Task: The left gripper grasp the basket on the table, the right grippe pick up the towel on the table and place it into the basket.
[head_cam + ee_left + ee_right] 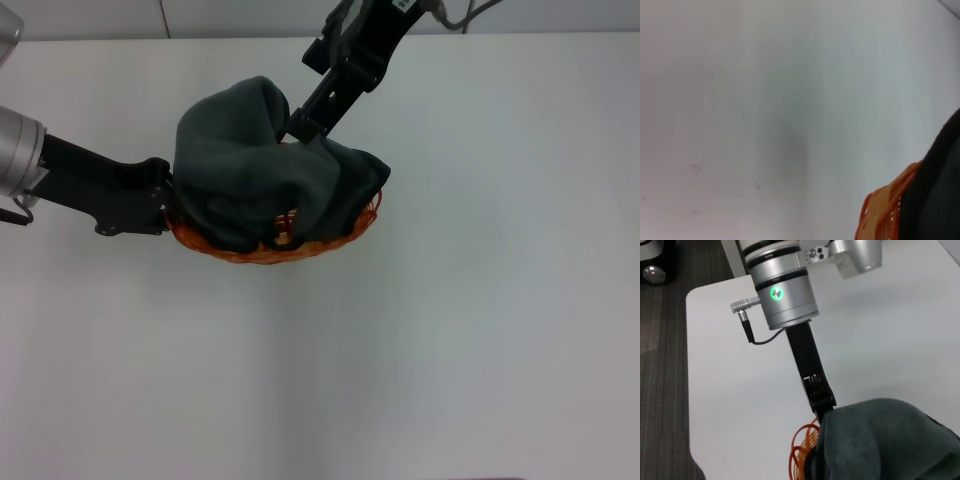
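Though both arms' jaws hidden, unreadable: towel [262, 160] heaped in basket [270, 249] held above white table [450, 330]

The table [450, 340] is a plain white top that fills nearly the whole head view, with a strip of pale wall beyond its far edge. Nothing rests directly on it — the orange wire basket [270, 248] is held above the far half. The basket's left end meets the fingers of the left gripper [165, 205], so bare white table lies behind those fingers and all along the near side of the basket. In the right wrist view the table's corner [695, 297] shows, rounded, with dark striped floor [662, 365] below it — well away from the basket [802, 452].
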Controlling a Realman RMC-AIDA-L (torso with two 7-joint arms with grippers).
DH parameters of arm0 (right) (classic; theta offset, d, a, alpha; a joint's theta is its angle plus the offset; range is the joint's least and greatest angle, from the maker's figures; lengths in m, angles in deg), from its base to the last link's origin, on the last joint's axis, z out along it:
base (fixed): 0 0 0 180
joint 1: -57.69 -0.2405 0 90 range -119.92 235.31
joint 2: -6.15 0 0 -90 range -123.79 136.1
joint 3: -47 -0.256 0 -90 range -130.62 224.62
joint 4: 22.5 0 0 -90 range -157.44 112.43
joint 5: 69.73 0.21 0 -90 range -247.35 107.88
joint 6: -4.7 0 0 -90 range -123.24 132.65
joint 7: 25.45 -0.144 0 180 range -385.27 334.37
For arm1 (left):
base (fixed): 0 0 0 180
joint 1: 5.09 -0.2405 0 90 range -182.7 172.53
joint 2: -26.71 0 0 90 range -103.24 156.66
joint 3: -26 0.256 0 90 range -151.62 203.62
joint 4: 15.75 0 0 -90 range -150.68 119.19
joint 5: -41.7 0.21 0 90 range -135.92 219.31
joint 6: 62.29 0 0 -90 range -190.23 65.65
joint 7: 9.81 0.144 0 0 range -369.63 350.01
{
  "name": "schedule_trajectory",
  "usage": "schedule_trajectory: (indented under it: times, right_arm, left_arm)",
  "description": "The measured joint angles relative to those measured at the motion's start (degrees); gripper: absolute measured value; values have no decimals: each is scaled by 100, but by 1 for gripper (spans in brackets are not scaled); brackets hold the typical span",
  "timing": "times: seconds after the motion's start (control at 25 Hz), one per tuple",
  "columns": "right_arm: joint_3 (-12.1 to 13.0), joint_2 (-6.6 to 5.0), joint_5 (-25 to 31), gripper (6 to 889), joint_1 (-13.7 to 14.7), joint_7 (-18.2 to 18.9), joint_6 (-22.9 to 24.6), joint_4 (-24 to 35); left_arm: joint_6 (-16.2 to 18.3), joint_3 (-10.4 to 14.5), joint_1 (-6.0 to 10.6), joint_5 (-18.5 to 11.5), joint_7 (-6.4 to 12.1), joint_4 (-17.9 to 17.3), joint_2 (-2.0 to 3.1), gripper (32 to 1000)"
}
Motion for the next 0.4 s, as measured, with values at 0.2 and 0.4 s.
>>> schedule_trajectory:
  times: [0.2, 0.4]
  right_arm:
    - [0, -1, -48, 865, 12, -27, -7, 4]
    - [0, -1, -51, 865, 17, -31, -15, 7]
  left_arm:
    - [0, 0, -11, 0, 0, 0, 0, 112]
    - [0, 0, -19, -3, 0, 0, 0, 112]
